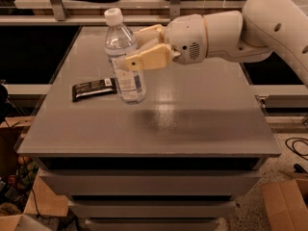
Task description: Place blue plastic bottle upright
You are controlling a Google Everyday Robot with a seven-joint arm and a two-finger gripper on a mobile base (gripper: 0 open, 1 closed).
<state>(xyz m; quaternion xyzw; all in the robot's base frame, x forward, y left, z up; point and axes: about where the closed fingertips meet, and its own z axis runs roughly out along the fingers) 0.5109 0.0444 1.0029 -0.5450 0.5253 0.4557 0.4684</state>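
Note:
The blue plastic bottle (124, 57) is clear with a white cap and a pale label. It hangs nearly upright, slightly tilted, with its base above the grey table (192, 114) at the left of centre. My gripper (131, 49) reaches in from the right. Its cream fingers (147, 58) are closed around the bottle's middle, one in front and one behind it. The white arm stretches away to the upper right.
A dark flat snack bar (94, 89) lies on the table just left of the bottle's base. The table's left edge is near it. A shelf rail runs behind the table. Cardboard boxes (286, 206) sit on the floor at lower right and lower left.

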